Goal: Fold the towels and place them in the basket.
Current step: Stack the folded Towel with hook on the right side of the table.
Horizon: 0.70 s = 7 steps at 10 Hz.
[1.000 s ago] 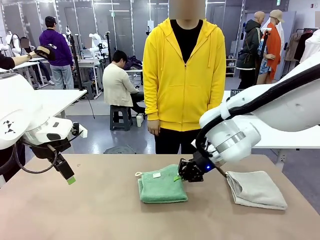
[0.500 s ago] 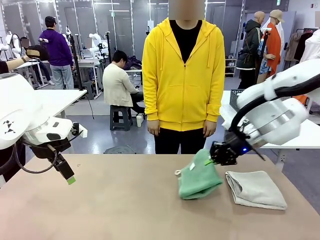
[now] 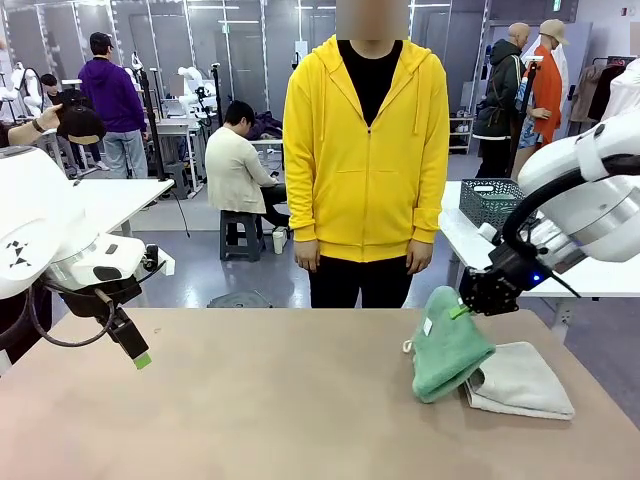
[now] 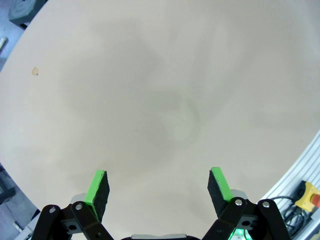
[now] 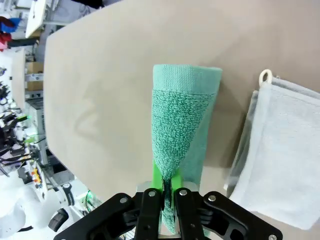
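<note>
My right gripper [image 3: 468, 308] is shut on the top edge of the folded green towel [image 3: 447, 345], which hangs tilted with its lower end at the left edge of the off-white towel [image 3: 520, 380]. In the right wrist view the green towel [image 5: 180, 135] hangs from the shut right gripper [image 5: 167, 187], with the off-white towel [image 5: 285, 165] lying flat beside it. The dark mesh basket [image 3: 490, 203] stands on the white table behind, at the right. My left gripper [image 3: 135, 350] hovers open above the table's left side, with nothing between its fingertips [image 4: 159, 186].
A person in a yellow hoodie [image 3: 366, 150] stands at the far side of the tan table [image 3: 250, 410], hands down. The white side table [image 3: 590, 275] carrying the basket lies beyond the right edge. A table edge and cabling lie at the lower right of the left wrist view.
My right gripper has carried the green towel from the table's middle up and to the right, beside the off-white towel. The left arm has not moved.
</note>
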Tool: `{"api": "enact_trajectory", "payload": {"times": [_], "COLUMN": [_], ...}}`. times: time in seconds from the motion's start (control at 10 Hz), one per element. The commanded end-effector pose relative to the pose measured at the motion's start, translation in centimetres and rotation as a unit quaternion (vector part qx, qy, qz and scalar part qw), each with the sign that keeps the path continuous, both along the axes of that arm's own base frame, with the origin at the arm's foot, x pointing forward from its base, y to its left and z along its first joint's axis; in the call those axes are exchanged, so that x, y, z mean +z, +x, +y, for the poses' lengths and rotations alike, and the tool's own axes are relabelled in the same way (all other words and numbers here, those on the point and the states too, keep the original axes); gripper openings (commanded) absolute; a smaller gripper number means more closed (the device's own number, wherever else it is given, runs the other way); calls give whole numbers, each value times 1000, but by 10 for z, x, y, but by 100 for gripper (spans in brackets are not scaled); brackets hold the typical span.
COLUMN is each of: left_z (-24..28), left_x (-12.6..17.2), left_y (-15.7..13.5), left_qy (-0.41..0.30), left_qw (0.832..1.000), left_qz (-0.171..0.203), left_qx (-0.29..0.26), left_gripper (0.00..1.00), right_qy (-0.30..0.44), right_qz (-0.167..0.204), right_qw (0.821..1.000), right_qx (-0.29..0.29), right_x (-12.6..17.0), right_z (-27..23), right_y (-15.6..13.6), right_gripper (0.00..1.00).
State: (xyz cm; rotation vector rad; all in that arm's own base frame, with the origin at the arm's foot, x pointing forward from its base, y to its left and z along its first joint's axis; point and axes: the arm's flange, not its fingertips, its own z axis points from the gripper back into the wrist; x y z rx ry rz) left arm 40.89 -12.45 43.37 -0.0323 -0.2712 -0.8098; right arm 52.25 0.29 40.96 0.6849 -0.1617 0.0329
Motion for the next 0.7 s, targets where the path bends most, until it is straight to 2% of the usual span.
{"api": "enact_trajectory", "payload": {"times": [0.0, 0.3, 0.6], "left_z": [-2, -2, -2], "left_x": [1, 1, 1], "left_y": [3, 3, 3], "left_qy": [8, 8, 8], "left_qw": [1000, 1000, 1000], "left_qz": [-3, -3, -3], "left_qx": [5, 5, 5], "left_gripper": [100, 100, 100], "right_qy": [8, 13, 15], "right_qz": [2, 1, 11], "right_qw": [1000, 1000, 1000], "right_qx": [7, 9, 10], "right_x": [26, 41, 22], "right_z": [-16, -49, -78], "right_y": [-2, -4, 4], "right_gripper": [7, 7, 7]}}
